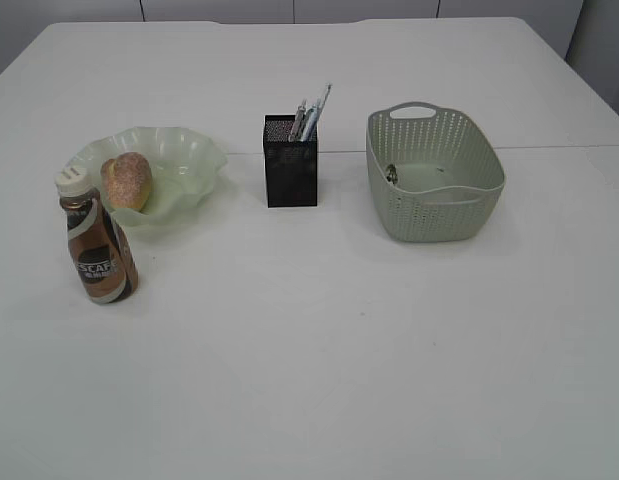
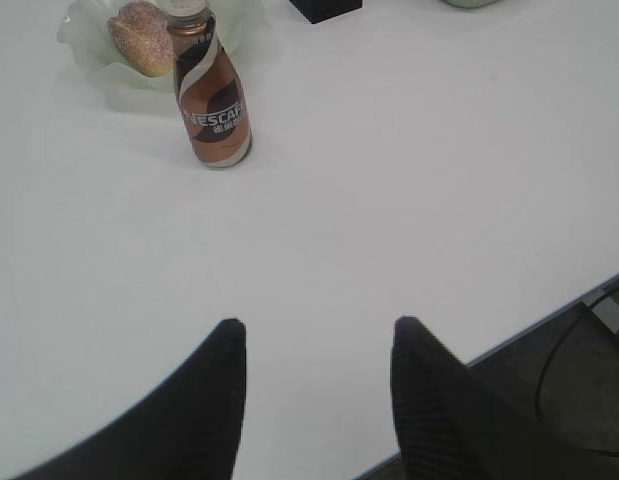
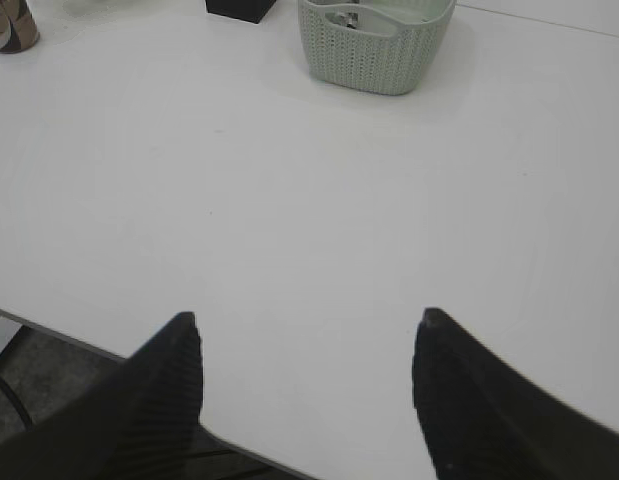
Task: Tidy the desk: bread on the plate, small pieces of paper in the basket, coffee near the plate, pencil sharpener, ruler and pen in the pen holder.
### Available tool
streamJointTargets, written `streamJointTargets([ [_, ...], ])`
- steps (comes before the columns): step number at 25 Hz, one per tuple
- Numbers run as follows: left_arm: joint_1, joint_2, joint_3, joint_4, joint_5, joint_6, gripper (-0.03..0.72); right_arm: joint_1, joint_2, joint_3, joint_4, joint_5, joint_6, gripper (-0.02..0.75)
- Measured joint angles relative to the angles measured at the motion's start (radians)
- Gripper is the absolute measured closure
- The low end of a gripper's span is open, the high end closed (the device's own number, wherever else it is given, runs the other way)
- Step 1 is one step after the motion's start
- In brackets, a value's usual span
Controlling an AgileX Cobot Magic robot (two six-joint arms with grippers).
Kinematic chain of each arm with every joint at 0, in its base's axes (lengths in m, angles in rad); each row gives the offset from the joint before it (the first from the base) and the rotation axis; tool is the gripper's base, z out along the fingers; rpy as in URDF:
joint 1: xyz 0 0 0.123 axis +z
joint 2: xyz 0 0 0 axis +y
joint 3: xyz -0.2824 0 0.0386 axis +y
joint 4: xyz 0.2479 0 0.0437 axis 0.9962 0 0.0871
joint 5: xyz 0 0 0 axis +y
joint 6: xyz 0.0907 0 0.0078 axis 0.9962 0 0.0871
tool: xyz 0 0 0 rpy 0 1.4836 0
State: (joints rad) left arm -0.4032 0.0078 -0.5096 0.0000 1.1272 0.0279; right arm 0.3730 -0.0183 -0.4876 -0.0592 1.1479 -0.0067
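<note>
One bread (image 1: 128,180) in one plate (image 1: 184,160), one coffee (image 1: 97,248) at left; maybe three pens in the pen holder (image 1: 290,165); one basket (image 1: 434,175). Left gripper (image 2: 317,345) and right gripper (image 3: 307,340) gape empty.

- The plate (image 1: 179,165) sat at the counter's (image 1: 319,350) left, with the bread (image 1: 128,181) in it.
- The coffee (image 1: 97,247) stood upright just before the plate.
- The pen holder (image 1: 290,162) stood centrally, pens (image 1: 311,112) inside.
- The basket (image 1: 434,175) lay to its right.
</note>
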Motion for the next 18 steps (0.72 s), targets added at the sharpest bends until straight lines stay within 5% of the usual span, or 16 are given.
streamJointTargets([
  [6,0.0,0.0,0.0,0.0,-0.005,0.0,0.347,-0.007,0.0,0.0,-0.002,0.0,0.0,0.223],
  [11,0.017,0.0,0.0,0.0,-0.005,0.0,0.353,-0.132,0.0,0.0,-0.002,0.0,0.0,0.222],
  [18,0.237,0.0,0.0,0.0,-0.005,0.0,0.377,-0.388,0.0,0.0,-0.002,0.0,0.0,0.223],
])
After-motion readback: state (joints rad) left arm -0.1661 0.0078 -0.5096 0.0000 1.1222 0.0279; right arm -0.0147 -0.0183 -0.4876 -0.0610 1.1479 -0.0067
